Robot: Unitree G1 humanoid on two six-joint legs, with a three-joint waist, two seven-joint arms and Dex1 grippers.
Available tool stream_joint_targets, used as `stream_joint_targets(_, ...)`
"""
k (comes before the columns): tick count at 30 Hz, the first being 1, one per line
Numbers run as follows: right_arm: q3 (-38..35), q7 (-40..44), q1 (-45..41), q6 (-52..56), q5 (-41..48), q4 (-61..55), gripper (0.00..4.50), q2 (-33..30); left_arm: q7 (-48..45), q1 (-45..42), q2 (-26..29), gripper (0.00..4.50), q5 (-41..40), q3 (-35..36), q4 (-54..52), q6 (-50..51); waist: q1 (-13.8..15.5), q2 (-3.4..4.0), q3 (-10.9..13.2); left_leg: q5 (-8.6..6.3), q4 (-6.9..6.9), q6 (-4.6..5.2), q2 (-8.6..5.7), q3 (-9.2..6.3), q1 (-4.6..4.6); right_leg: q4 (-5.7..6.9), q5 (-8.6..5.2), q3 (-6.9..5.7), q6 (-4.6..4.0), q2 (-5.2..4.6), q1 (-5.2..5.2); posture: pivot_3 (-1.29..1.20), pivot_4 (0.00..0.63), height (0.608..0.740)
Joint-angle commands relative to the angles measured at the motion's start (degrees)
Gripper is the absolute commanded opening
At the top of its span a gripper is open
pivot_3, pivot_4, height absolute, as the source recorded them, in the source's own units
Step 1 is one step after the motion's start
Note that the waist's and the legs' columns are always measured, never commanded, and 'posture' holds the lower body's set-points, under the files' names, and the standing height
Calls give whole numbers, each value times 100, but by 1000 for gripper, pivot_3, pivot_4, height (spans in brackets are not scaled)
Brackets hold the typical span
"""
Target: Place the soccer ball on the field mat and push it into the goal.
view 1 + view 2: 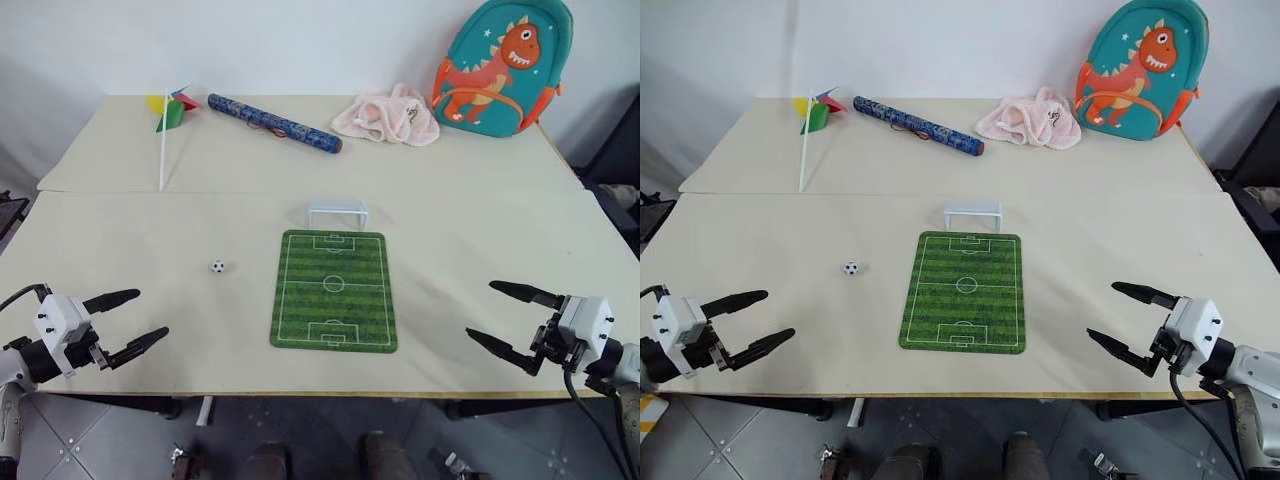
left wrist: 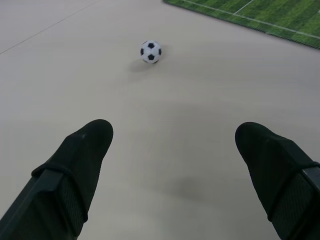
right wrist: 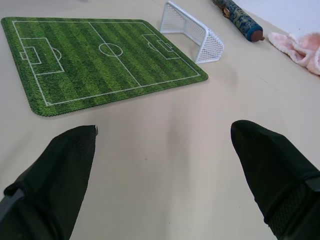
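- The soccer ball [image 1: 217, 266] lies on the bare table [image 1: 120, 240], ahead of the left gripper [image 1: 132, 322] and slightly toward the robot's middle, well apart from its fingertips. It is off the field mat [image 1: 333, 290], well to the left of the mat's left edge, so the placing step is judged not yet done.
- The field mat lies flat between the two grippers, nearer the middle than either. The goal [image 1: 338, 211] stands at the mat's far short edge, its mouth facing down the pitch, which suits a straight push along the mat's length.
- The left gripper hovers over the table's near edge, its two black fingers [image 2: 75, 165] spread wide with nothing between them and touching nothing. Being the nearer one to the ball, it is the likely one to fetch it.
- The right gripper [image 1: 510, 318] hovers at the opposite near corner, fingers likewise wide apart and empty. The mat and goal lie ahead of it and toward the robot's left.
- A pinwheel [image 1: 170, 112], a rolled tube [image 1: 274, 123], a pink cloth [image 1: 388, 115] and a dinosaur backpack [image 1: 500, 62] lie far beyond both grippers and play no part.
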Motion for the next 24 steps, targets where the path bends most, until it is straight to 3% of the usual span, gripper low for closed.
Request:
stream_joint_targets(1, -43, -20, -11, -110, 32, -19, 4500, 33, -42, 80, 23, 4485, -169, 111, -187, 87, 1, 0, 0, 0, 0, 0, 0, 0, 0, 1, 0, 0, 0, 0, 0, 0, 150, 740)
stream_joint_targets(10, 51, -45, -14, 140, 210, -184, 4500, 203, 209, 115, -28, 4485, -694, 446, -471, 964, -1, 0, 0, 0, 6, 0, 0, -1, 1, 13, 0, 0, 0, 0, 0, 0, 150, 740)
stream_joint_targets(14, 135, -363, -159, 475, 489, -714, 4500, 442, 235, 254, -70, 4485, -986, 648, -464, 1518, -18, 0, 0, 0, 6, 0, 3, 0, 3, 16, 0, 3, 0, 2, -2, 0, 150, 740)
stream_joint_targets(21, 208, -1082, -327, 703, 1113, -1904, 4500, 1148, 758, 369, -503, 4485, -802, 984, 542, 1371, 5, 1, -1, 1, 14, -2, 2, -5, 3, 24, 0, 0, -1, 1, -2, 0, 150, 740)
stream_joint_targets(24, 342, -691, -138, 326, 1194, -2269, 4500, 1315, 647, 252, -590, 4485, -970, 866, 453, 1602, 35, -10, -5, 1, 13, -2, -1, -8, -3, 22, 0, -4, -1, -2, -3, 0, 150, 740)
